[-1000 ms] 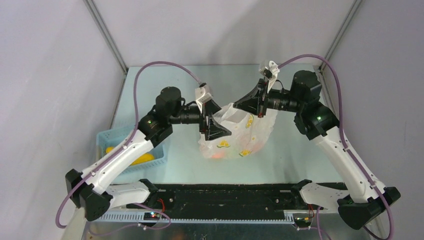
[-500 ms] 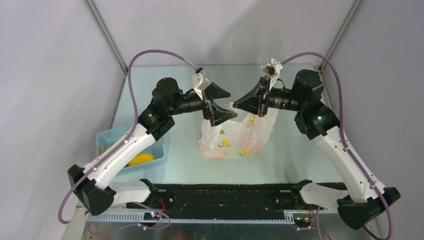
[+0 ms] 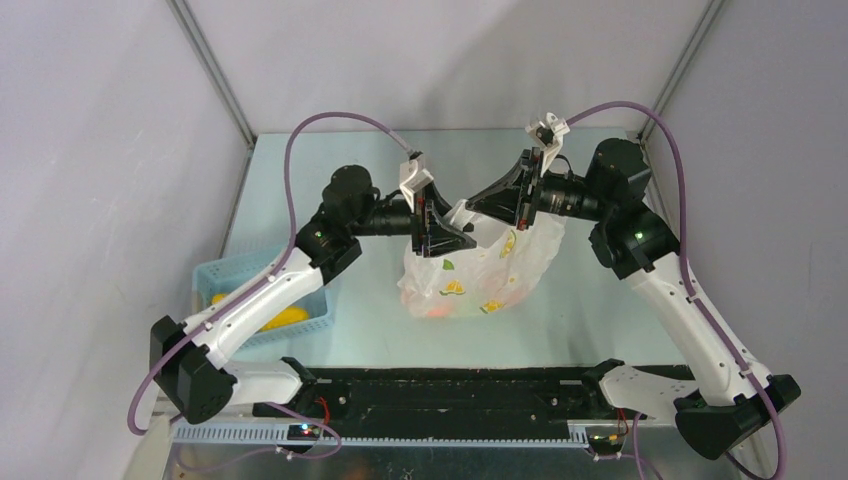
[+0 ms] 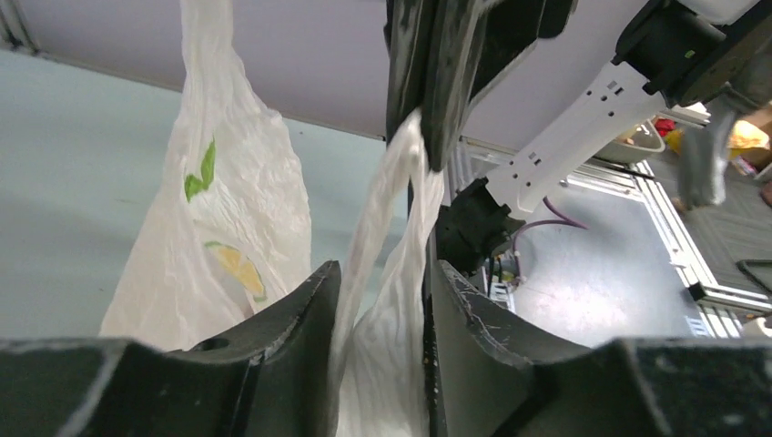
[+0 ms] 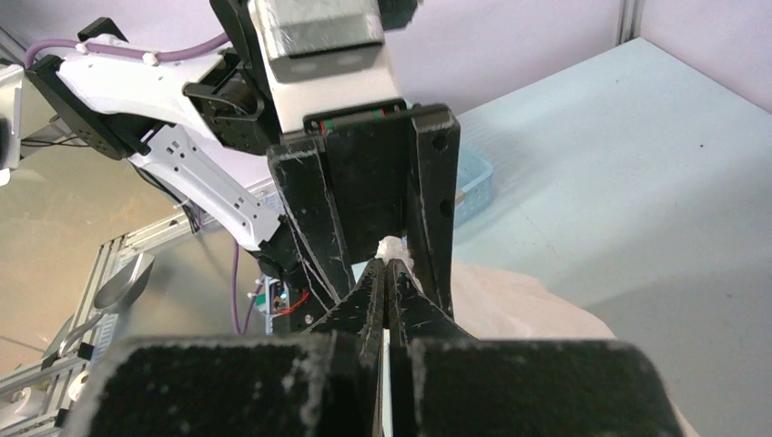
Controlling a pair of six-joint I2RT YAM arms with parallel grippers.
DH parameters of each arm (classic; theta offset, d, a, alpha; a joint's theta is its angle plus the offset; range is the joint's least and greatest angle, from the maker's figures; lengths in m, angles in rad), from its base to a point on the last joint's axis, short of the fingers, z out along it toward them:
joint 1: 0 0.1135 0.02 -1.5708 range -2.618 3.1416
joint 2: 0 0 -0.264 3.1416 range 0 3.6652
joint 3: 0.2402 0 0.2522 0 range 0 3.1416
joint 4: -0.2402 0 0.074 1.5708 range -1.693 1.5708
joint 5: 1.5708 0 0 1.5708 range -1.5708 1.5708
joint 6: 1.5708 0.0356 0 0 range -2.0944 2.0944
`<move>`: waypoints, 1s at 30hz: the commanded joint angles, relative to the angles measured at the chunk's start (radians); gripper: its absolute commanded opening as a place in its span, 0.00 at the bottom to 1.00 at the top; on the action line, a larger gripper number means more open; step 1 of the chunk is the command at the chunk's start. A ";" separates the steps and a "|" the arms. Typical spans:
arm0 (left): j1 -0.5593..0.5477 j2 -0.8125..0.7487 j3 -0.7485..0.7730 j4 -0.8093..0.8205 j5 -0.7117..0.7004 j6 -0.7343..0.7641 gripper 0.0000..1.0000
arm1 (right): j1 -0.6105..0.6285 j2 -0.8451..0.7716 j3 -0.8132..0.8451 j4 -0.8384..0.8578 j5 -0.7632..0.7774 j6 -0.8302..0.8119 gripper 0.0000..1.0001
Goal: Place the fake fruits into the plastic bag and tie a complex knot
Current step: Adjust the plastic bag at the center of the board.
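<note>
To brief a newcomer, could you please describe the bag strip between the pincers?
Look at the white plastic bag in the middle of the table, between the two arms. From its top a white strip rises through the left pincer to the shut right pincer. Unlike the wider printed flap beside it, it is plain, narrow and clamped at its end.

The left arm point(image 3: 250, 310) and right arm point(image 3: 692, 322) wore glossy white shells between black joint housings, each with a small green light point(image 3: 318, 236). A purple cable point(image 3: 300, 140) looped over each arm. The left gripper point(image 4: 382, 273) had black wedge-shaped fingers point(image 4: 291, 319), scuffed pale along their edges, under a white wrist block point(image 3: 413, 178).
</note>
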 commanded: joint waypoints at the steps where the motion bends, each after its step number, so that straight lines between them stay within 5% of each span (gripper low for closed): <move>1: -0.015 -0.015 -0.027 0.050 0.028 -0.043 0.43 | -0.004 -0.015 0.009 0.040 0.042 0.011 0.00; 10: -0.017 -0.013 -0.037 0.028 0.000 -0.039 0.18 | -0.007 -0.020 0.009 0.008 0.108 -0.001 0.00; 14: -0.016 -0.026 -0.009 -0.088 -0.116 -0.013 0.01 | -0.011 -0.035 0.008 -0.031 0.188 -0.036 0.02; 16: -0.011 -0.029 0.031 -0.190 -0.178 0.008 0.00 | -0.018 -0.042 0.009 -0.059 0.238 -0.059 0.15; 19: 0.005 -0.021 0.102 -0.308 -0.218 0.028 0.00 | -0.045 -0.057 0.009 -0.098 0.313 -0.077 0.55; 21: 0.025 -0.007 0.135 -0.381 -0.211 0.041 0.00 | -0.064 -0.072 0.008 -0.117 0.355 -0.085 0.69; 25: 0.066 -0.006 0.128 -0.427 -0.174 0.080 0.00 | -0.079 -0.112 0.009 -0.171 0.471 -0.162 0.83; 30: 0.101 -0.046 0.066 -0.351 -0.166 0.075 0.00 | -0.127 -0.111 0.007 -0.237 0.595 -0.198 0.79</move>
